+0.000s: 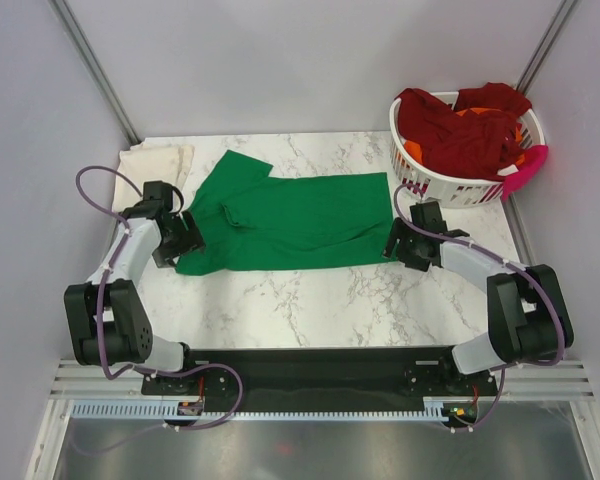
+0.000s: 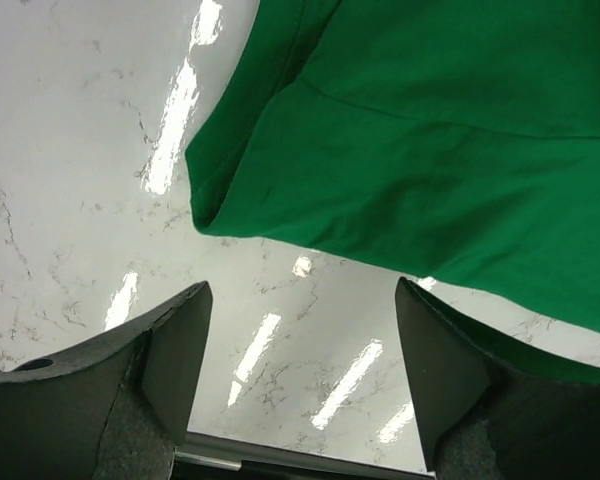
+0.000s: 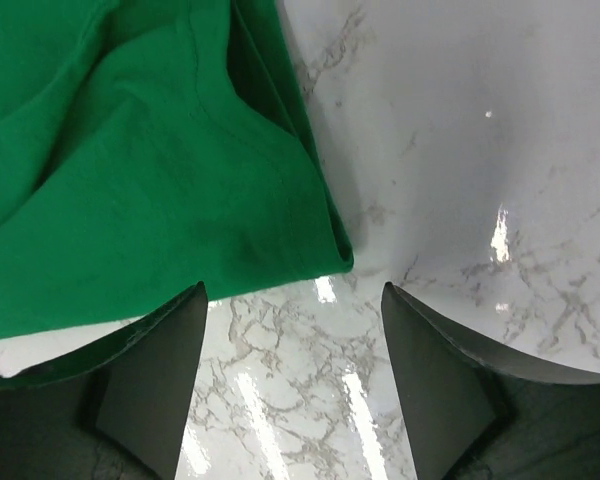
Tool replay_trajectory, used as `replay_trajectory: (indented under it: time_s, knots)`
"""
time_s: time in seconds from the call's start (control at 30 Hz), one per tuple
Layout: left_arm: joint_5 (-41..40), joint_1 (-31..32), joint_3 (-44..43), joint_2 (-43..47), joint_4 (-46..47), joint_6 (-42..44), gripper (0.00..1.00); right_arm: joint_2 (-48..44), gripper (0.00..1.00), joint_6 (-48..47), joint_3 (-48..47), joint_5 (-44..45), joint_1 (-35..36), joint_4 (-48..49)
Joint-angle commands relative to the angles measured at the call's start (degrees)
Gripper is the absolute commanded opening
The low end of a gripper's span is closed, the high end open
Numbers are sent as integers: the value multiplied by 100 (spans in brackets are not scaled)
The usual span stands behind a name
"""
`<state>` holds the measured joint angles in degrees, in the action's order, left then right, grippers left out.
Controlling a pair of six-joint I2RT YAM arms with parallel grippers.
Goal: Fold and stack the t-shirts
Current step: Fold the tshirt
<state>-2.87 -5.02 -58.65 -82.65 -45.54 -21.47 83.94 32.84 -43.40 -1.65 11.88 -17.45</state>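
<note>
A bright green t-shirt (image 1: 290, 220) lies spread and partly folded across the middle of the marble table. My left gripper (image 1: 185, 240) is open and empty just off the shirt's near left corner (image 2: 205, 215). My right gripper (image 1: 398, 245) is open and empty just off its near right corner (image 3: 335, 255). A cream t-shirt (image 1: 160, 160) lies folded at the far left. Dark red t-shirts (image 1: 460, 130) with an orange one (image 1: 413, 152) fill the basket.
A white slatted laundry basket (image 1: 450, 188) stands at the back right corner, with a pink cloth (image 1: 525, 170) hanging over its right rim. Bare marble (image 1: 300, 305) lies between the green shirt and the near table edge.
</note>
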Motion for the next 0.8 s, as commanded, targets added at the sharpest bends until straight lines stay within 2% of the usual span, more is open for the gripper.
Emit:
replay_trajectory:
  time_s: [0.0, 0.1, 0.2, 0.23, 0.27, 0.3, 0.4, 0.57, 0.63, 0.77]
  knots:
    - [-187, -52, -41, 223, 379, -147, 81, 166, 78, 144, 86, -11, -19, 663]
    - [-196, -52, 3, 144, 388, -164, 80, 333, 70, 118, 200, -46, -115, 830]
    - [-231, -52, 38, 91, 405, -278, 79, 404, 46, 82, 367, -204, -265, 980]
    - [-257, -52, 64, 91, 423, -313, 79, 360, 34, 74, 454, -239, -352, 1007]
    - [-258, -52, 73, 74, 423, -313, 78, 325, 28, 56, 490, -265, -388, 1042]
    - [-275, -61, 91, 65, 423, -331, 78, 298, 17, 30, 516, -292, -466, 1033]
    - [-293, -61, 152, -5, 414, -392, 73, 140, 3, -14, 578, -485, -520, 1016]
    - [-407, -52, 232, -154, 344, -673, 64, 78, 2, -41, 613, -626, -520, 1024]
    - [-442, -52, 284, -251, 291, -831, 64, 131, 2, -58, 596, -670, -511, 1025]
    - [-837, -52, 214, -444, 195, -1060, 71, 114, 1, -67, 613, -749, -520, 1060]
